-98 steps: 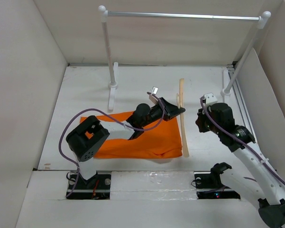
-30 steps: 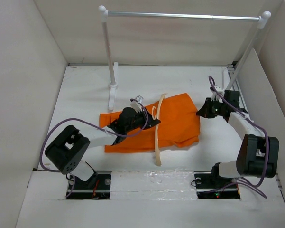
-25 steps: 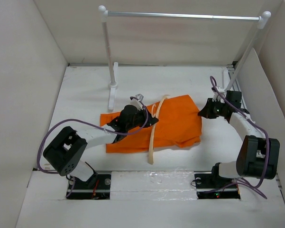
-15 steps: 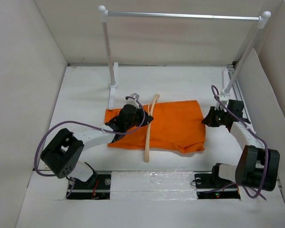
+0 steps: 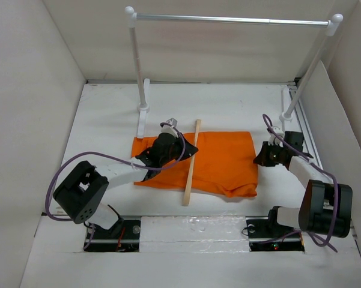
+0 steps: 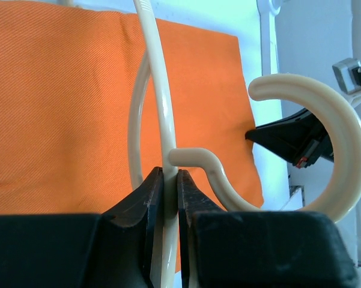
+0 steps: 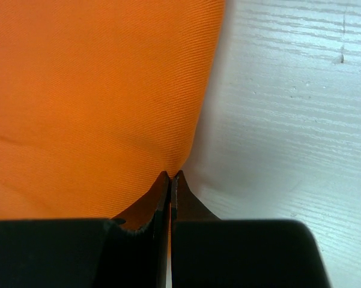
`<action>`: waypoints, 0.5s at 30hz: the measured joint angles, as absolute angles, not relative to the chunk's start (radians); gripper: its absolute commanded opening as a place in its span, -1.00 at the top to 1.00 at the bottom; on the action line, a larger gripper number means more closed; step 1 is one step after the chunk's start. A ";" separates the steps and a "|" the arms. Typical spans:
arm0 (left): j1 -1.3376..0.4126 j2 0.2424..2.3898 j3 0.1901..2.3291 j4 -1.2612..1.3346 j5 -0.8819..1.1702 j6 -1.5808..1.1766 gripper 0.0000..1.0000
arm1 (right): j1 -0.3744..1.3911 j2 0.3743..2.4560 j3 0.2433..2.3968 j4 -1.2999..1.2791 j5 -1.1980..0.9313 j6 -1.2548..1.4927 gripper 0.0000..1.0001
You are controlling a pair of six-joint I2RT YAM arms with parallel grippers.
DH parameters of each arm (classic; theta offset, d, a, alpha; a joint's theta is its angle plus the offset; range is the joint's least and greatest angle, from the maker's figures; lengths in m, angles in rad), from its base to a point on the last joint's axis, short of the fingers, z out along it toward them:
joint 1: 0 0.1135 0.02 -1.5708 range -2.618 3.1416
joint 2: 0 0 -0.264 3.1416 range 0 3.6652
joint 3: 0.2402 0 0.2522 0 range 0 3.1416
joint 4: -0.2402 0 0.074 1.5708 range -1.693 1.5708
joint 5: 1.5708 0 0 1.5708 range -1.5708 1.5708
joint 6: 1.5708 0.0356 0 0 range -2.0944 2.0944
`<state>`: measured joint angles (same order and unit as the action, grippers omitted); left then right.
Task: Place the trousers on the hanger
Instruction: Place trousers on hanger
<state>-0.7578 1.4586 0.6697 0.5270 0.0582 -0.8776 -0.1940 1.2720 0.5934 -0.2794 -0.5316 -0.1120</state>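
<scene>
The trousers (image 5: pixel 222 162) lie flat on the table (image 5: pixel 228 102), their right edge pinched between the right gripper's (image 7: pixel 170 178) tightly pressed fingers. The left gripper (image 6: pixel 169 180) clamps the hanger (image 5: pixel 191 165) near its hook. The hanger crosses the trousers' middle, and both its ends overhang the cloth. Bare tabletop stretches beyond to the rail (image 5: pixel 228 20).
</scene>
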 measured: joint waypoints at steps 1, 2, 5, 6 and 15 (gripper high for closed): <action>-0.758 1.459 0.672 0.528 0.054 -0.887 1.00 | -0.188 1.274 0.595 -0.278 -0.529 -0.112 1.00; -0.758 1.460 0.674 0.530 0.050 -0.898 1.00 | -0.182 1.278 0.596 -0.275 -0.528 -0.112 0.98; -0.758 1.462 0.684 0.540 0.036 -0.927 1.00 | -0.169 1.288 0.599 -0.272 -0.525 -0.106 0.49; -0.758 1.462 0.689 0.538 0.028 -0.934 1.00 | -0.167 1.288 0.601 -0.276 -0.525 -0.105 0.31; -0.758 1.350 0.781 0.414 -0.028 -0.925 1.00 | -0.095 1.126 0.842 -0.455 -0.522 -0.120 -0.45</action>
<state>-0.7578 1.3502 0.7807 0.4141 -0.0284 -0.9245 -0.0952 1.1263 0.8421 -0.4545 -0.5224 -0.1204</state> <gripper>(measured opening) 0.050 0.709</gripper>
